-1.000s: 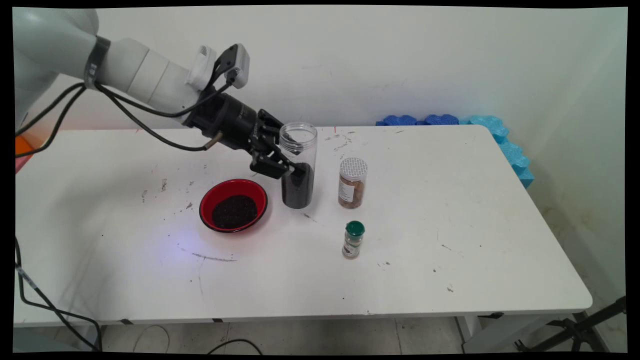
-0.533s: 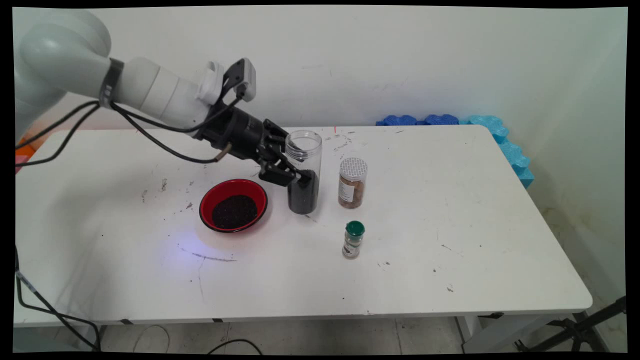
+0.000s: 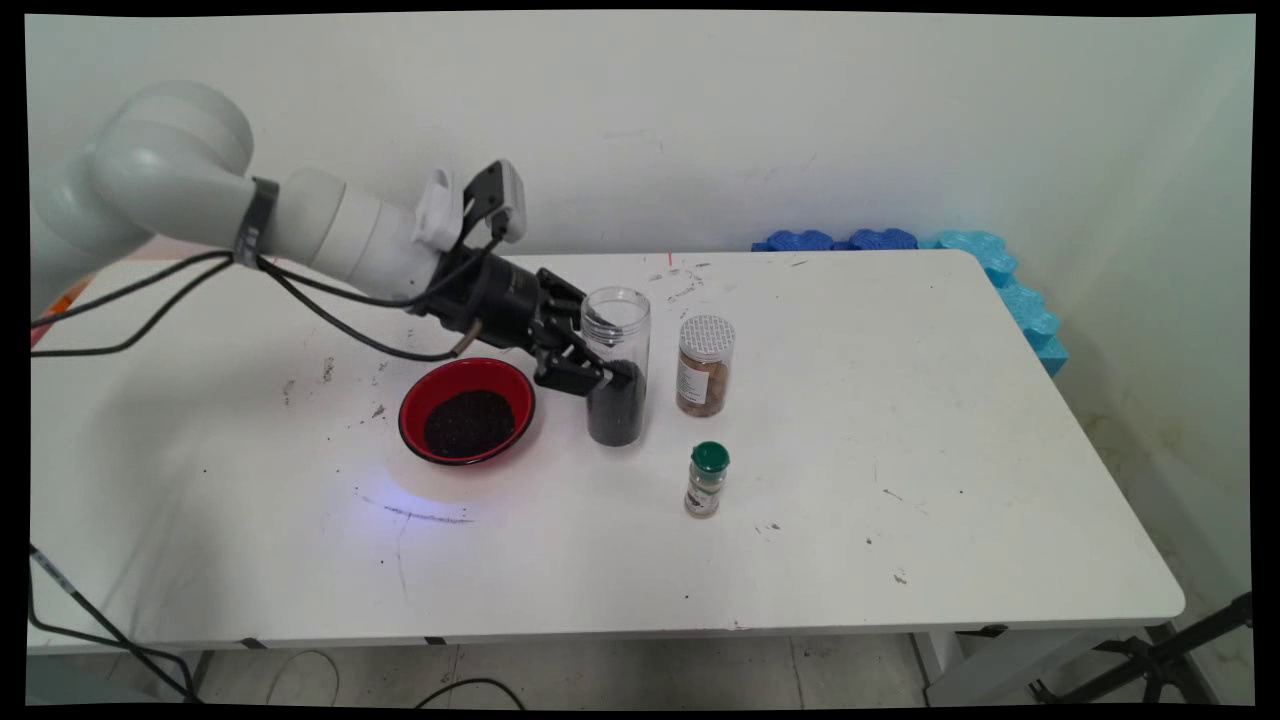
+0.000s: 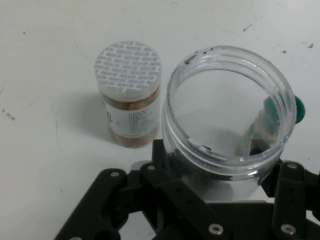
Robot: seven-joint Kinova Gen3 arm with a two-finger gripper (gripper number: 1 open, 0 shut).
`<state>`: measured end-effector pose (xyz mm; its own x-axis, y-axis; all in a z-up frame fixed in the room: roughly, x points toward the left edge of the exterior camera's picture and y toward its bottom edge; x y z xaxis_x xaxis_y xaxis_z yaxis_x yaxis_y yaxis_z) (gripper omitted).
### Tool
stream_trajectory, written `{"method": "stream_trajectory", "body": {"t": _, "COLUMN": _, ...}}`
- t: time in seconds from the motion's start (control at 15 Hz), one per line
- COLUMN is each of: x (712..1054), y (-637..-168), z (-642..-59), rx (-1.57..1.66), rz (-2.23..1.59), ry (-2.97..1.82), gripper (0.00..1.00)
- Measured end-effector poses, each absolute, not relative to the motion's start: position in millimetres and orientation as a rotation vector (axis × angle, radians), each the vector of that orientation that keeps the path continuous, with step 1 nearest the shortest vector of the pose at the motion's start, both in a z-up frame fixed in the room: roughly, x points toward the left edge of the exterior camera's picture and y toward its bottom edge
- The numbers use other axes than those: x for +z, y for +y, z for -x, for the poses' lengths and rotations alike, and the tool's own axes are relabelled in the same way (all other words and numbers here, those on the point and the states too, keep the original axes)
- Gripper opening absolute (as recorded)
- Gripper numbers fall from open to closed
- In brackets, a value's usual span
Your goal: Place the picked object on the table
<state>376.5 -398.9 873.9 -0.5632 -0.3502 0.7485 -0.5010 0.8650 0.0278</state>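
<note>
**Gripper clamped on the open jar**

The gripper (image 3: 600, 372) reaches in from the left and is closed on a clear jar (image 3: 616, 365), holding it about halfway up, one finger on each side. The jar stands upright with no lid, its lower half filled with dark grains; whether its base touches the worktop (image 3: 900, 420) I cannot tell. From the hand view the jar's open mouth (image 4: 230, 107) sits right above the black linkage.

Just left of the jar, near the middle of the worktop, is a red bowl (image 3: 466, 410) with a heap of the same dark grains in it. Just right of the jar stands a small container (image 3: 705, 365) with a white patterned cap and brown contents, also seen in the hand view (image 4: 129, 100), close to the jar but apart from it. Nearer the front edge stands a little shaker (image 3: 707, 479) with a green cap. Blue foam pieces (image 3: 1000, 270) lie against the far right corner.
</note>
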Motion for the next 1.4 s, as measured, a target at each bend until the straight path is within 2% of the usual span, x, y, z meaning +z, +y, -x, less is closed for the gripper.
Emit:
{"method": "stream_trajectory", "body": {"t": 0.6, "x": 839.8, "y": -398.0, "z": -375.0, "rx": 0.245, "rz": -0.627, "ry": -2.211, "gripper": 0.00}}
{"method": "stream_trajectory", "body": {"t": 1.4, "x": 821.6, "y": -399.1, "z": -376.3, "rx": 0.247, "rz": -0.628, "ry": -2.202, "gripper": 0.00}}
